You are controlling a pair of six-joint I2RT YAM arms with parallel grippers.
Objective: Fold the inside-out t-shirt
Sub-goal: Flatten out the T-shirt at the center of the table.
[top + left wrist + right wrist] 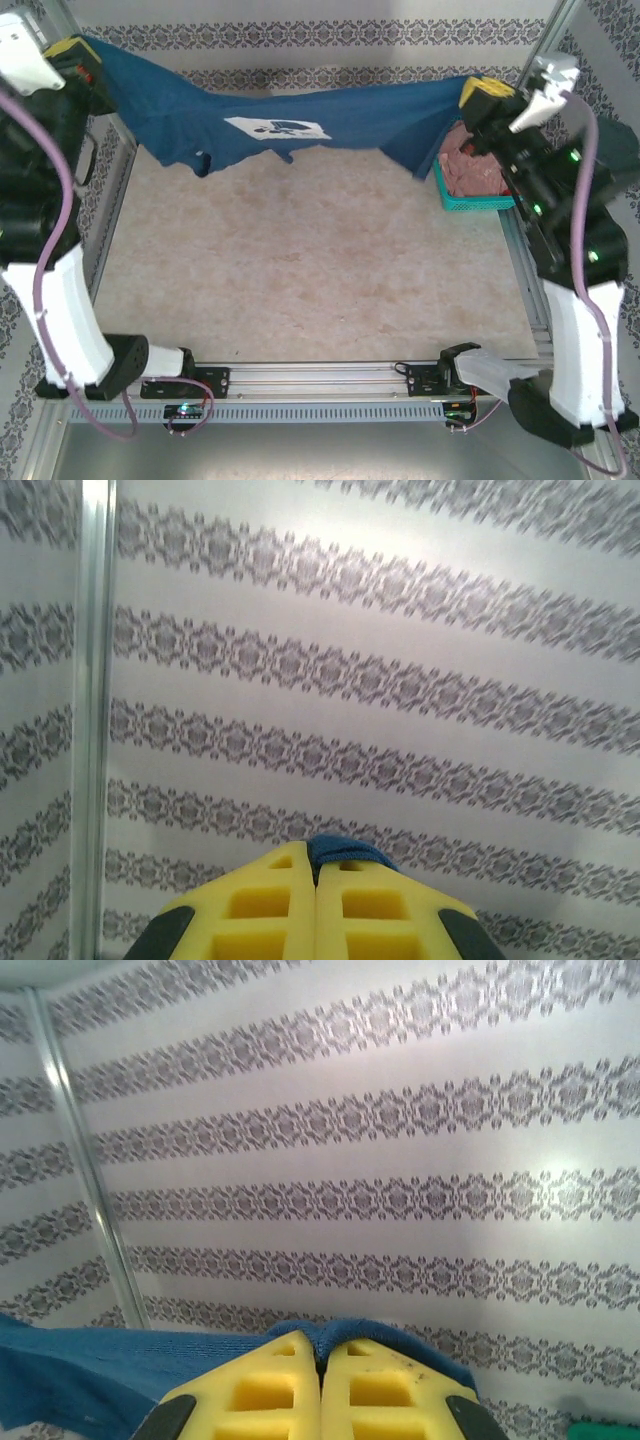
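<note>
Two grippers hold one garment between them. The left gripper [75, 50] sits in the upper left corner of the top view. The left wrist view shows its yellow fingers [265, 915] pressed flat against each other, with a small fold of blue cloth pinched at the tips. The right gripper [487, 93] sits at the upper right of the top view. The right wrist view shows its yellow fingers [380, 1395] likewise closed together on a fold of the same cloth.

The inside-out t-shirt [350, 115] spans the upper part of the top view from one gripper to the other, raised off the table and sagging in the middle. Its left portion hangs lower and ends in loose folds; its right end drops to a point below the right gripper. A white patch [278, 129] with dark marks shows on the cloth left of centre. In the right wrist view the inside-out t-shirt [80, 1375] runs off toward the lower left of the frame.

The table [300, 270] — a pale mottled surface — lies below the garment in the centre of the top view. A teal basket [480, 203] stands at its right edge, just below the right gripper, holding a pink garment [470, 165]. The shirt's right end overlaps the basket's left side in the picture. A patterned wall [400, 630] lies beyond the fingers in both wrist views, with a metal post [92, 680] toward the left.
</note>
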